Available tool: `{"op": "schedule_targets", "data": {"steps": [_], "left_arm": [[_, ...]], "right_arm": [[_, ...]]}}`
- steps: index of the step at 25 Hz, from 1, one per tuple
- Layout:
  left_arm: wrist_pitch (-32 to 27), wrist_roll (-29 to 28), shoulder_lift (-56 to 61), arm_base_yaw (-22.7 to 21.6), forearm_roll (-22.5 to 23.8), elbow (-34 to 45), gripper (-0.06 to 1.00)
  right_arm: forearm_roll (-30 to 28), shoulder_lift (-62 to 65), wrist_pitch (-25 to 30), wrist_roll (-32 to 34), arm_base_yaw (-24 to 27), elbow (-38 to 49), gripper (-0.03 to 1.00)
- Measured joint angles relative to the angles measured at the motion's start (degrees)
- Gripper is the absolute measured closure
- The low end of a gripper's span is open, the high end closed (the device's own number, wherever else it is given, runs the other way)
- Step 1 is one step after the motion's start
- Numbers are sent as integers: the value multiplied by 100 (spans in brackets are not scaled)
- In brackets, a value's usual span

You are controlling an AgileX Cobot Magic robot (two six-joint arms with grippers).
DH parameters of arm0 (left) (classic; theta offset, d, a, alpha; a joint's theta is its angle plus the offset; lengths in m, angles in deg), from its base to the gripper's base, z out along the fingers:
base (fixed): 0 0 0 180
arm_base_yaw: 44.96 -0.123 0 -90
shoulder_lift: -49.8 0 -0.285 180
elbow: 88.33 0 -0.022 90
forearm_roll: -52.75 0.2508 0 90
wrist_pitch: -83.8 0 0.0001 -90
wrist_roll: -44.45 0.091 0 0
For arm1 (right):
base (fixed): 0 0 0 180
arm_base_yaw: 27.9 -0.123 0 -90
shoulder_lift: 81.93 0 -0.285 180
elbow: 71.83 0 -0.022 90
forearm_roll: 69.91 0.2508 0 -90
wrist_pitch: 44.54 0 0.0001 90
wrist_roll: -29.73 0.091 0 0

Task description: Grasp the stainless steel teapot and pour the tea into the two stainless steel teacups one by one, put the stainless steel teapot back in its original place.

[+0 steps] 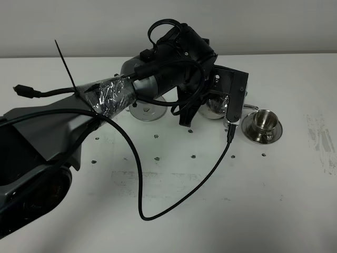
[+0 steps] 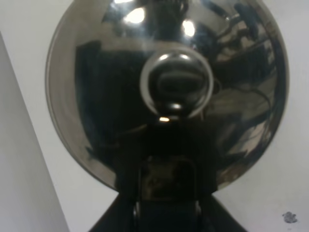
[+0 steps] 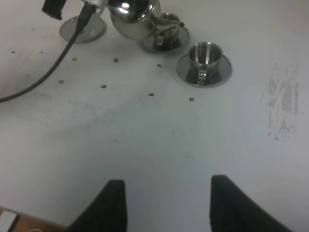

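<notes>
Stainless steel teapot (image 3: 129, 18) with knobbed lid is off the flat round steel coaster (image 3: 83, 29) and just beside the farther small steel teacup (image 3: 166, 28) on its saucer (image 3: 183, 35), the left gripper (image 2: 166, 183) closed on its handle. The nearer small steel teacup (image 3: 205, 55) stands on its own saucer (image 3: 223, 71), apart. The right gripper (image 3: 166, 203) hangs over the white table (image 3: 145, 135), fingers (image 3: 113, 205) partly open, holding nothing.
</notes>
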Motion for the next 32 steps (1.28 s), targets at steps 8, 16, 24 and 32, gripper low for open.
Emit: {"op": "schedule_targets", "data": {"steps": [8, 16, 24, 32], "left_arm": [[41, -206, -42, 43, 332, 0, 70], [86, -392, -45, 227, 713, 0, 70], [167, -699, -64, 346, 1115, 0, 70], [150, -722, -218, 398, 1292, 0, 70]], "right_arm": [[0, 0, 0, 0, 0, 0, 58], [0, 0, 0, 0, 0, 0, 58], [0, 0, 0, 0, 0, 0, 58], [0, 0, 0, 0, 0, 0, 58]]}}
